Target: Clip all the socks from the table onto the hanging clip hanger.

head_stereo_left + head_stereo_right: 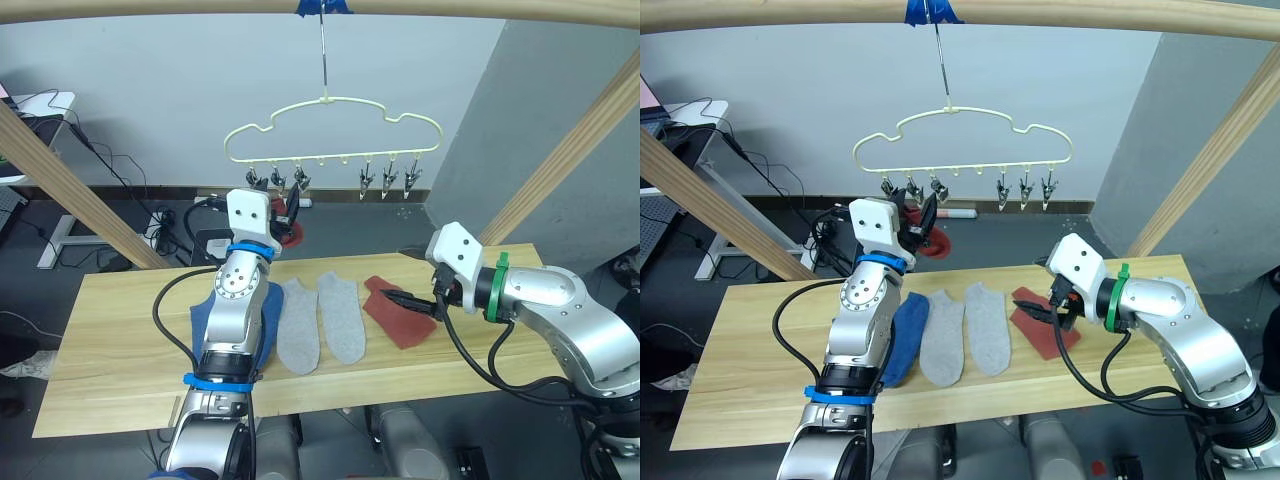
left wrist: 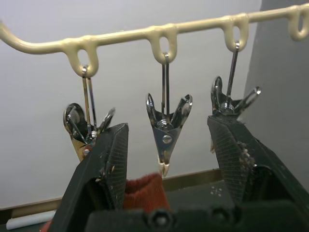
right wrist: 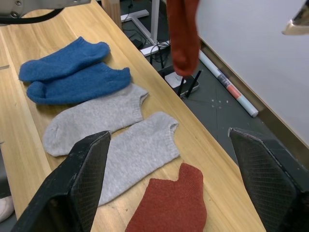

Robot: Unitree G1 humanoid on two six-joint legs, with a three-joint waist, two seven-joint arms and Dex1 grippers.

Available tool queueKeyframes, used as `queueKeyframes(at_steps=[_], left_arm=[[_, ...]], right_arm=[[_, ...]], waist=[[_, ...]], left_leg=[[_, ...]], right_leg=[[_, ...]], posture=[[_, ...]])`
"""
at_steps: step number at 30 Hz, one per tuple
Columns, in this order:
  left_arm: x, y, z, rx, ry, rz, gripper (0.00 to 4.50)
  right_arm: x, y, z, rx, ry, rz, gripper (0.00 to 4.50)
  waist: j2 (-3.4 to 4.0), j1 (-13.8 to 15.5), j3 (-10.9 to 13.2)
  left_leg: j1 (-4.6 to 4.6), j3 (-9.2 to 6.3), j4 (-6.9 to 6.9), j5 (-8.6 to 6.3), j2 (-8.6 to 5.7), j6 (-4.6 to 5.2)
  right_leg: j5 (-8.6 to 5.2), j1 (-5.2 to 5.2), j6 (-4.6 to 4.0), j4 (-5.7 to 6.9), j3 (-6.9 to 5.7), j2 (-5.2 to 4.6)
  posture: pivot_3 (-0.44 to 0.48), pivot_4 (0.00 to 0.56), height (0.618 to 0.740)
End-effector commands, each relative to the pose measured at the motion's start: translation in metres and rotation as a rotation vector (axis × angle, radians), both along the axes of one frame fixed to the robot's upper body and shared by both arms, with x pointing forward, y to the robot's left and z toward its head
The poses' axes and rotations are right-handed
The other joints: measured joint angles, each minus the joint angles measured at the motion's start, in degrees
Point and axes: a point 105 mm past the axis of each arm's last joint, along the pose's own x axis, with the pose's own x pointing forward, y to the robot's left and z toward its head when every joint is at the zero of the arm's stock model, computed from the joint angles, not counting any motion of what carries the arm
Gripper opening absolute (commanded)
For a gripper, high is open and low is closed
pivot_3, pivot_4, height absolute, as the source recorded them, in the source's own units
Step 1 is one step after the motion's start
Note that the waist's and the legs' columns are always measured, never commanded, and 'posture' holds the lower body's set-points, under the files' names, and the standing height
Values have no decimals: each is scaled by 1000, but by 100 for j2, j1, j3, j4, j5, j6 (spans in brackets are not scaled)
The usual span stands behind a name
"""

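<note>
My left hand (image 2: 166, 183) is raised under the left clips (image 2: 165, 126) of the clip hanger (image 1: 330, 130), its fingers apart, with one red sock (image 2: 144, 192) between them below. My right hand (image 1: 418, 302) hovers well above the desk near the other red sock (image 1: 398, 312), fingers wide apart. Left of it lie two grey socks (image 1: 322, 322) and two blue socks (image 3: 72, 72).

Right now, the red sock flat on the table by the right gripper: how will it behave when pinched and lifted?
Probably floppy: the red sock lies limp and flat on the table, so it should drape from the right gripper. Likely light, being thin fabric. The knit looks grippy, so slipping seems unlikely.
</note>
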Motion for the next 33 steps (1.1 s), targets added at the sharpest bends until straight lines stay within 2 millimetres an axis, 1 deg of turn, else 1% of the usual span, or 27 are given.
queueKeyframes(at_steps=[1,10,13,17,33], left_arm=[[-7,1,14,-7,-64,0,2835],[-3,1,20,-7,-79,-8,2835],[-3,0,21,-3,-88,-11,2281],[-4,0,22,9,-93,-15,1094],[-4,-3,33,33,-133,-37,1094]], right_arm=[[-5,0,10,15,-40,15,4094],[-5,2,11,21,-40,23,4094],[-5,2,11,22,-39,24,4094],[-6,2,11,22,-36,25,4094],[-5,2,9,24,-30,25,4094]], waist=[[0,-1,1],[-5,0,11],[-5,0,13],[-5,0,15],[-7,1,20]], left_leg=[[0,0,0,0,0,0],[0,0,0,0,0,0],[0,1,-1,0,0,0],[0,0,-1,0,0,0],[0,0,-1,0,0,0]], right_leg=[[0,0,0,0,0,0],[0,0,0,0,0,0],[0,0,0,-2,0,0],[0,0,0,-1,0,0],[0,0,0,-1,0,0]], posture=[[-250,295,740],[-246,297,740],[-246,298,740],[-247,300,740],[-241,298,740]])
